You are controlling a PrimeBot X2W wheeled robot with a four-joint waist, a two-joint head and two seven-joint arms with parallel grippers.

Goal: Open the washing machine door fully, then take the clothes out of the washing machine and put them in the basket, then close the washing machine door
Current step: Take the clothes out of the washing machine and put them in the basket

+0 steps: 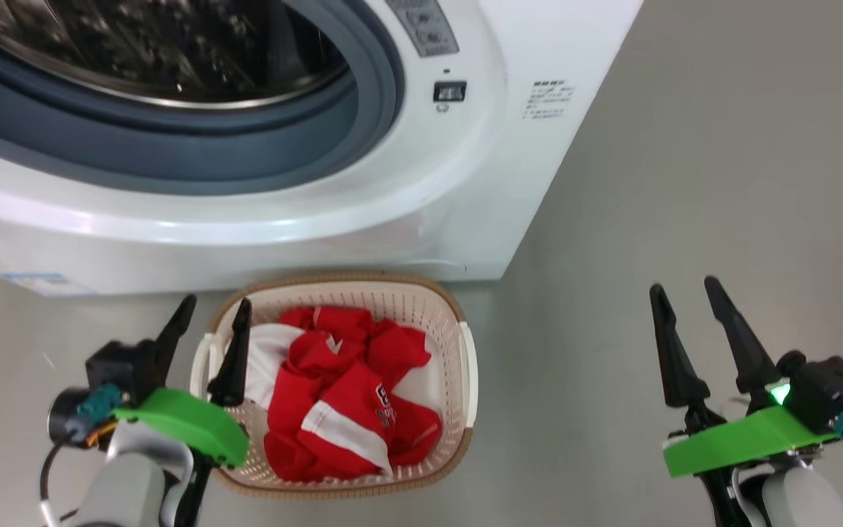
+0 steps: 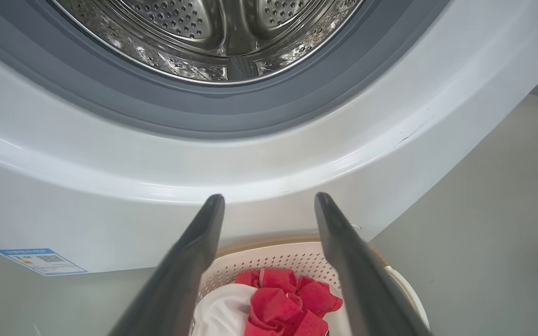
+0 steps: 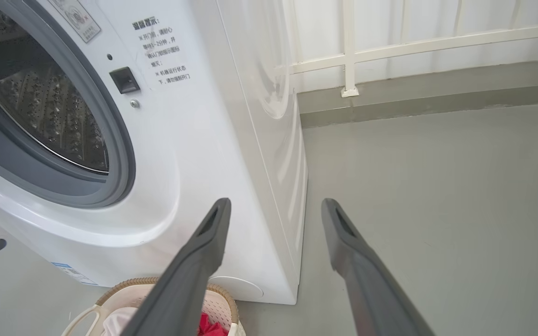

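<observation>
Fingers (image 1: 235,351) apart and empty: left gripper (image 1: 218,300) over the basket (image 1: 421,307) rim, right gripper (image 1: 683,284) over floor (image 1: 575,366).

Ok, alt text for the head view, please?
Red and white clothes lie heaped in the basket before the washing machine. The left tool hangs open over the basket's left rim; the right tool is open above the floor.

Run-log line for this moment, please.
clothes in basket | washing machine open | left gripper jaws open by basket | right gripper jaws open
</observation>
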